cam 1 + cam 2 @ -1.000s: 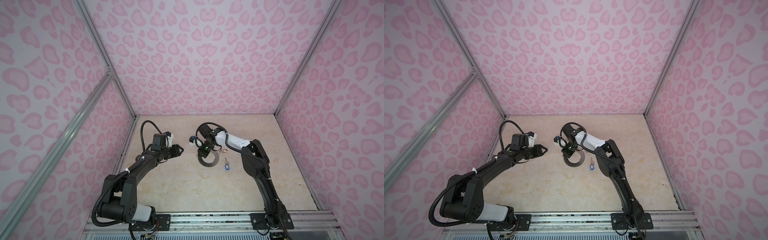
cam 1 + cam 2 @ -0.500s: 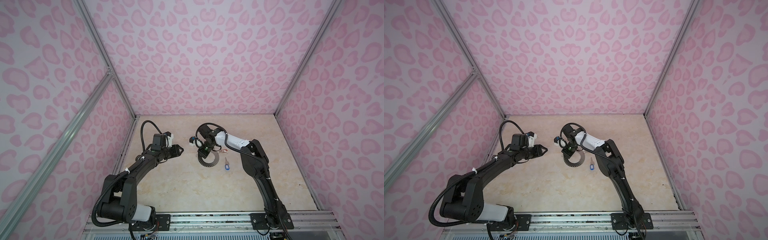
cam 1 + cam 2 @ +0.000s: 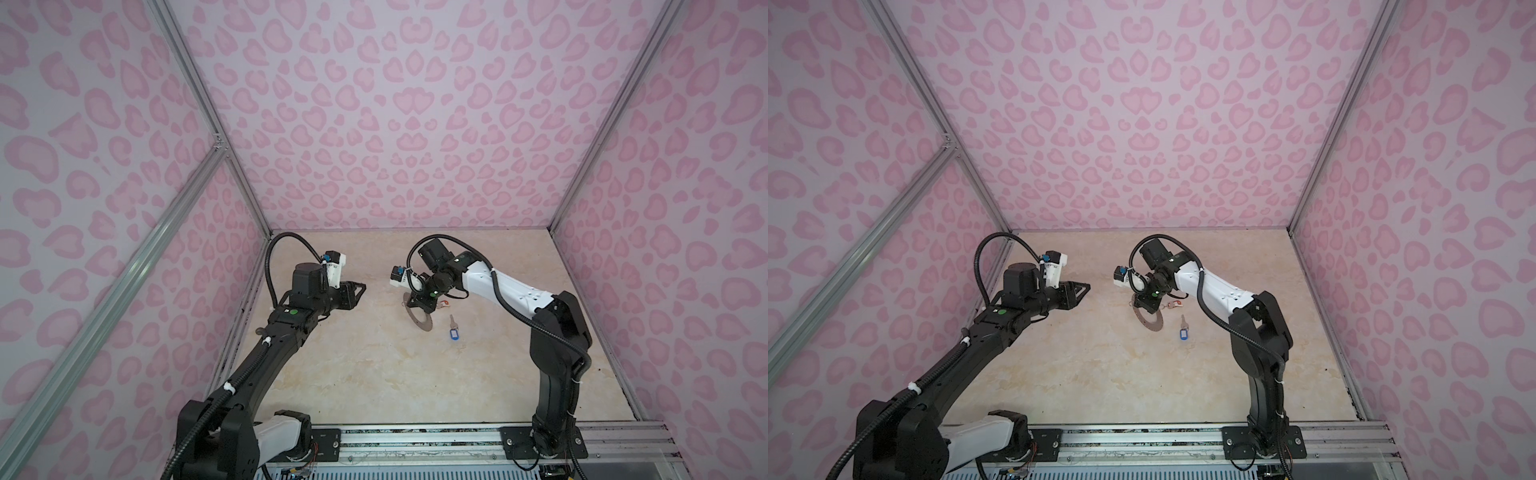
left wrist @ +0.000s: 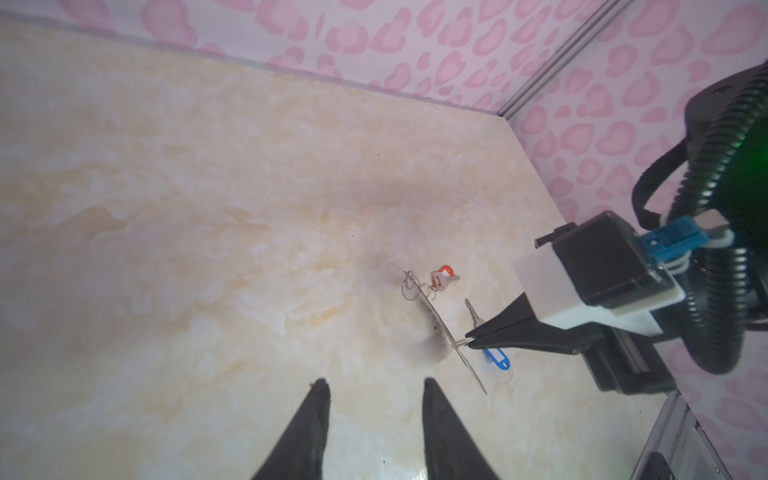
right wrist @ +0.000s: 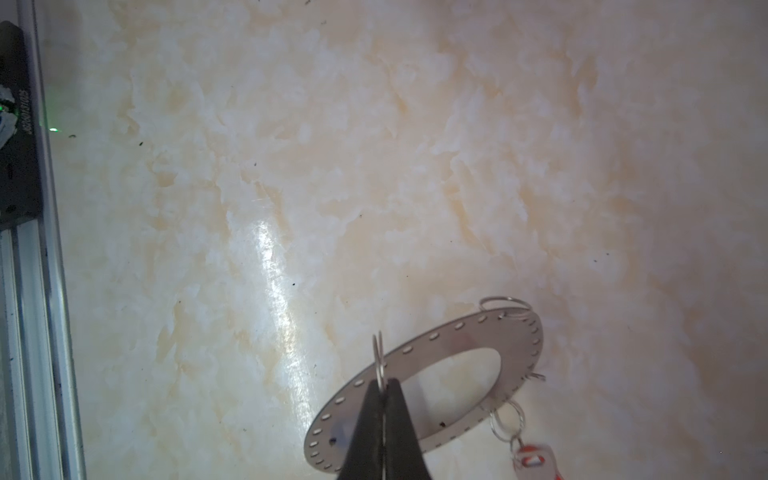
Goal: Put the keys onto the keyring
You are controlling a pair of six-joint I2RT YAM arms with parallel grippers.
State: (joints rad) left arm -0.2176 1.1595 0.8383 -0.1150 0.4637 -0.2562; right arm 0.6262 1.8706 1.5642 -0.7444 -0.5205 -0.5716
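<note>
Pinching one thin wire loop [image 5: 378, 357] on the keyring [image 5: 457, 336] with the right gripper [image 5: 382, 388], jaws clamped tight, disc tilted over the table [image 4: 208, 208]. Hooked on another loop already: red key [image 4: 442, 276]. Lying flat just beside the ring, not yet on: blue key [image 3: 452, 327]. Hovering well apart with the left gripper [image 4: 375, 381], jaws partly spread, nothing between them. Risky hold, by the look of it: could swivel or slip from so slim a pinch, drop, and knock the blue key out of easy reach.

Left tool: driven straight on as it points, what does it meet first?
Likely the keyring, held tilted by the shut right tool, slightly off the left tool's line; depth unclear, maybe the tabletop first.
</note>
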